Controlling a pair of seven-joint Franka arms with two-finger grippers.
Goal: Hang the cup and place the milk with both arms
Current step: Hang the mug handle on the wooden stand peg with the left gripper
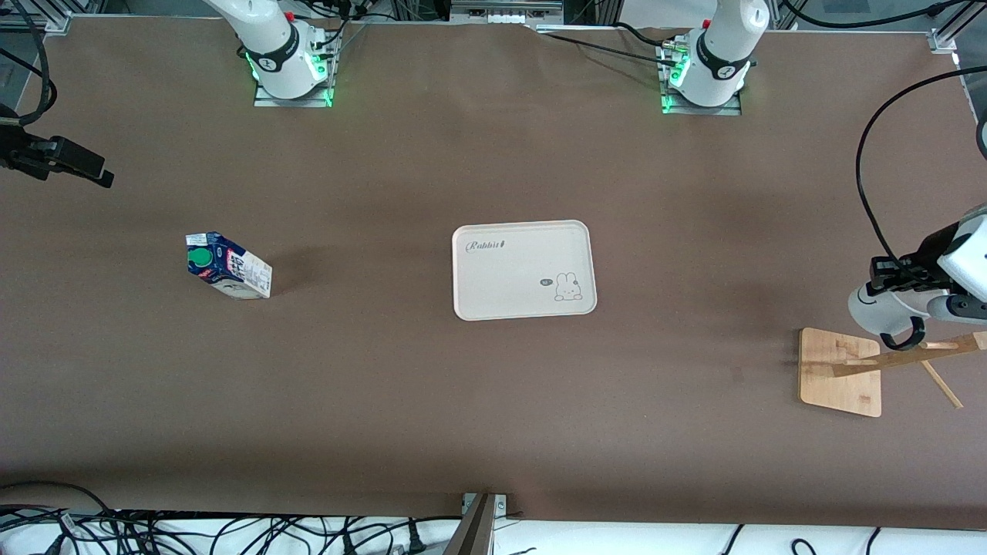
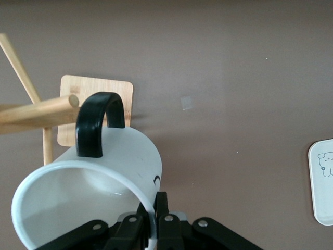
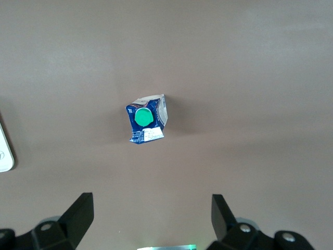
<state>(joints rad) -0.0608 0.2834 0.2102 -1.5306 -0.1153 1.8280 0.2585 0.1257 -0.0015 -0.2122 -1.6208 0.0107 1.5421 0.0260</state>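
My left gripper (image 2: pixel 154 205) is shut on the rim of the white cup (image 2: pixel 104 182), held on its side in the air over the wooden rack (image 2: pixel 99 88). The cup's black handle (image 2: pixel 99 122) is right beside the tip of a rack peg (image 2: pixel 47 110); I cannot tell if the peg is inside the loop. In the front view the cup (image 1: pixel 875 308) hangs just above the rack's base (image 1: pixel 840 374), at the left arm's end. The milk (image 1: pixel 227 266) stands on the table toward the right arm's end. My right gripper (image 3: pixel 151 203) is open and empty, high over the milk (image 3: pixel 147 119).
A white rabbit tray (image 1: pixel 524 268) lies at the table's middle; its edge also shows in the left wrist view (image 2: pixel 323 182). The rack's slanted pegs (image 1: pixel 941 381) stick out toward the table edge. Cables run along the table's front edge.
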